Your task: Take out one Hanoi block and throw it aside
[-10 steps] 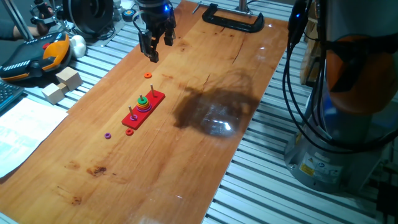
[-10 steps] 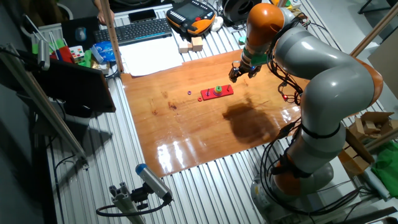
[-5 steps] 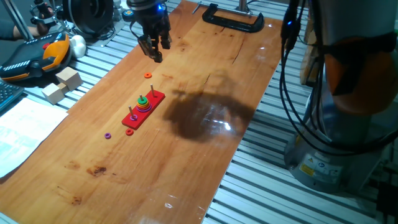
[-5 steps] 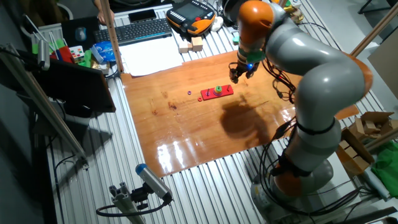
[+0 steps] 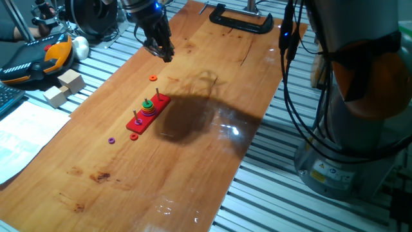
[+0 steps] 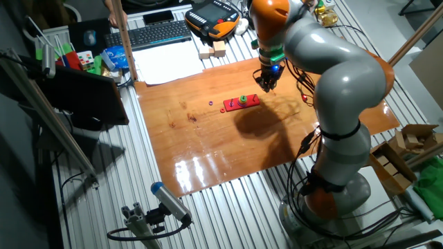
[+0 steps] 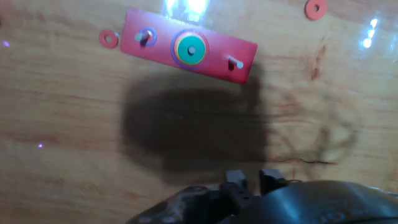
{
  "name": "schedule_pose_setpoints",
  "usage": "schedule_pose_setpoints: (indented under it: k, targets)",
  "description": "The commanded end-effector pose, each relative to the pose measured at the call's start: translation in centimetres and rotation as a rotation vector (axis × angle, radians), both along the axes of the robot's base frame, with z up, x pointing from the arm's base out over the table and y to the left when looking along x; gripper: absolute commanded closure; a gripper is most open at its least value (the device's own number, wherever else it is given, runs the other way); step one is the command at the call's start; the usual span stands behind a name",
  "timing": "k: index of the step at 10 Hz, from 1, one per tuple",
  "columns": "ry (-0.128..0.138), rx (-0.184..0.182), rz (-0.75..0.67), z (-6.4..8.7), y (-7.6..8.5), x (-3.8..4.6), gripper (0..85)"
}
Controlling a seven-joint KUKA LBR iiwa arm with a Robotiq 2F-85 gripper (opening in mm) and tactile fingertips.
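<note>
- One fixed view: the gripper (image 5: 162, 51) hangs over the far end of the wooden table (image 5: 193, 167), apart from the red peg base (image 5: 149, 114). Its fingers are nearly together, with a small gap between them. On the base's middle peg sits a stack of rings topped by a green ring (image 5: 147, 102). An orange ring (image 5: 153, 78) lies between gripper and base; a small red ring (image 5: 134, 136) and a purple ring (image 5: 112, 140) lie just beside the base's near end. A black clamp (image 5: 241, 19) grips the far edge.
- The other fixed view: the gripper (image 6: 266, 84) is above the table, near the base (image 6: 241, 104); the green disc (image 6: 243, 99) is on it.
- Hand view: the base (image 7: 186, 46) lies ahead, with the green disc (image 7: 190, 48) on its middle peg, a small purple ring on one outer peg, the other bare.
</note>
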State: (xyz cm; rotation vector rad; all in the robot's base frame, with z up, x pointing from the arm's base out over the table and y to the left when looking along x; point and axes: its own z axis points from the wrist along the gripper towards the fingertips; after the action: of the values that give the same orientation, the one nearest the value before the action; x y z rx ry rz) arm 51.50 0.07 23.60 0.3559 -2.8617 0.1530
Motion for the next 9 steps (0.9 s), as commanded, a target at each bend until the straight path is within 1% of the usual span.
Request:
schedule_pose_setpoints:
  k: [1,7,8,9]
  targets:
    - [0.0,0.0,0.0,-0.02,0.01,0.0,84.0]
    - [0.004,0.005,0.007,-0.02,-0.02,0.01,84.0]
    - [-0.014,0.009,0.007,0.01,-0.07,-0.13,84.0]
    - [-0.017,0.011,0.01,0.01,-0.07,-0.16,84.0]
